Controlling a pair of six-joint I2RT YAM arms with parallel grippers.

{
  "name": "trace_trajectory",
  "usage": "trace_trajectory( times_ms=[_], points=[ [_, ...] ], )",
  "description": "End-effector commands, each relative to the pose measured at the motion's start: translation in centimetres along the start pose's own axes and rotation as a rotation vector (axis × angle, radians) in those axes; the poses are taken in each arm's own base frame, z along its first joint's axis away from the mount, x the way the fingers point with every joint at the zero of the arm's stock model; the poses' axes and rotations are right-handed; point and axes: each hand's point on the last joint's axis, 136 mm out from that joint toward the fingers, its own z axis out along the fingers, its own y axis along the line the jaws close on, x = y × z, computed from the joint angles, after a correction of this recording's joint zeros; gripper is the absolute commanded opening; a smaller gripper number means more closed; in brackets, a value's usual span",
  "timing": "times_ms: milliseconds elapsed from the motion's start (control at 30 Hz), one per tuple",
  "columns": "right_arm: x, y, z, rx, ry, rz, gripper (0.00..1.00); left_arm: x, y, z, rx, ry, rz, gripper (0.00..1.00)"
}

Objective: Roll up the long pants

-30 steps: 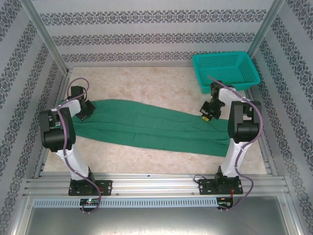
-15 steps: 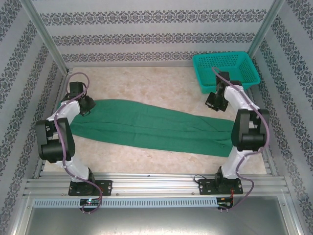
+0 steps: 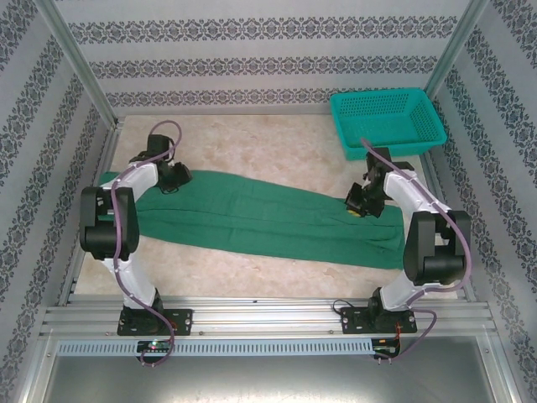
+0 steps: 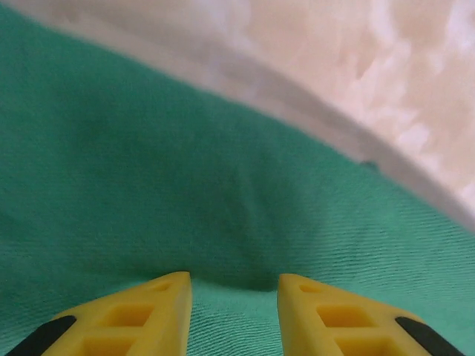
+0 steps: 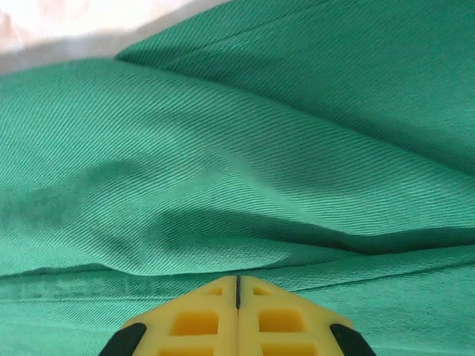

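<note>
The long pants (image 3: 260, 220) lie flat across the table, dark green, running from the far left down to the right. My left gripper (image 3: 172, 178) hovers at their far edge near the left end. In the left wrist view it (image 4: 234, 285) is open, its yellow fingers (image 4: 148, 311) apart just above the fabric (image 4: 185, 170), with nothing between them. My right gripper (image 3: 357, 201) is over the pants' far edge near the right end. In the right wrist view it (image 5: 237, 283) is shut, tips pressed together, low over soft folds of the cloth (image 5: 223, 148).
A teal mesh basket (image 3: 386, 122) stands at the back right corner, just behind the right arm. Bare marbled tabletop (image 3: 252, 143) lies behind the pants, with a strip in front of them. Patterned walls and a metal frame close in the table.
The left gripper has slid right along the pants' far edge. The right gripper has come back from beside the basket to above the pants.
</note>
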Motion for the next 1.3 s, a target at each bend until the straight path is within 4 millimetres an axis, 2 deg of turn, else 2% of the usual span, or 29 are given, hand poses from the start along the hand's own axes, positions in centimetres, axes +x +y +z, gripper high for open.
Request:
trace_trajectory(
  times_ms=[0,200,267,367,567,833,1033,1167,1267],
  points=[
    [1.0,0.4,1.5,0.006,0.074,0.011,0.00,0.0,0.0,0.1,0.012,0.017,-0.009,0.36],
    [0.8,1.0,4.3,0.018,0.165,0.037,0.00,-0.2,0.1,0.0,0.003,0.015,-0.010,0.36],
    [0.7,0.6,4.9,0.050,0.184,0.039,0.00,-0.1,0.2,0.0,-0.002,0.013,-0.013,0.36],
    [0.3,0.3,5.2,0.091,0.205,0.037,0.00,-0.1,0.3,0.3,-0.002,0.010,-0.022,0.37],
    [-1.8,-0.2,5.2,0.193,0.218,0.003,0.00,0.1,-0.2,1.0,0.034,0.015,-0.040,0.36],
    [-4.9,0.9,5.5,0.239,0.227,-0.014,0.00,0.2,0.1,1.3,0.028,0.014,-0.036,0.36],
    [-9.7,1.8,4.4,0.313,0.145,-0.074,0.00,-0.6,-0.4,1.6,0.042,0.002,-0.036,0.36],
    [-11.7,2.6,4.1,0.305,0.113,-0.079,0.00,-1.2,-0.5,1.7,0.023,-0.015,-0.031,0.36],
    [-13.0,2.8,1.4,0.296,-0.034,-0.091,0.00,-2.7,-0.4,-0.5,-0.010,-0.110,-0.016,0.36]
  ],
)
